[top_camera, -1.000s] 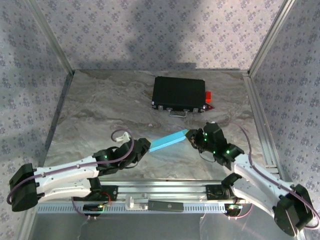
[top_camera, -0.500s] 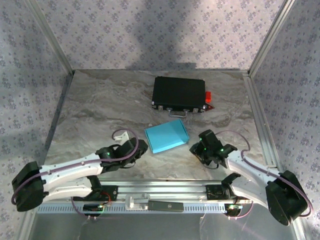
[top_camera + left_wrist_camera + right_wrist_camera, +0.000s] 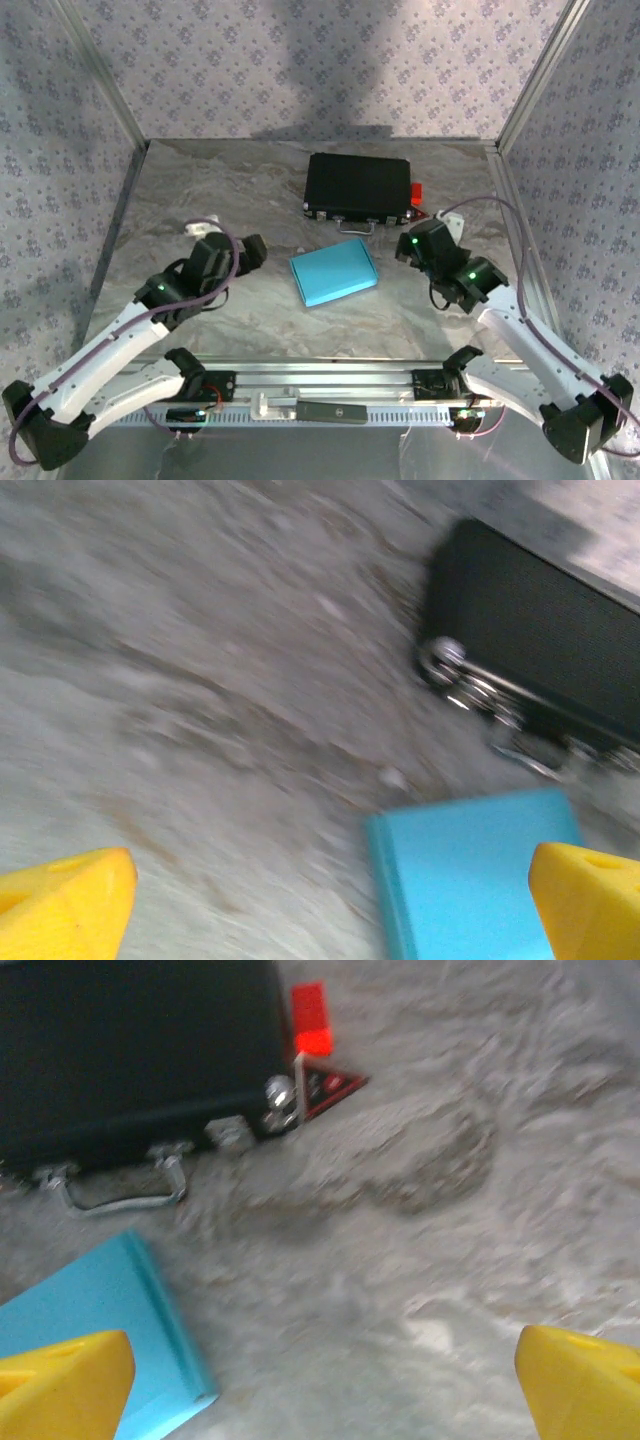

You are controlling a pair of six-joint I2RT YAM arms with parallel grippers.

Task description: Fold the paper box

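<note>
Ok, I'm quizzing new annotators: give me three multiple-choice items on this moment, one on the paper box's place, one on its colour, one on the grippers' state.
1. Where is the paper box?
A. Flat on the table, nearer than the black case
B. On top of that case
C. Held aloft
2. Which colour is its upper face?
A. White
B. Red
C. Cyan-blue
3. How do the grippers stand?
A. Both shut on the box
B. Both open, apart from the box
C. Left open, right shut
Answers: 1 A, it lies on the table between the arms; 2 C, the blue side is up; 3 B, the left gripper and right gripper spread their fingers, gripping nothing.
</note>
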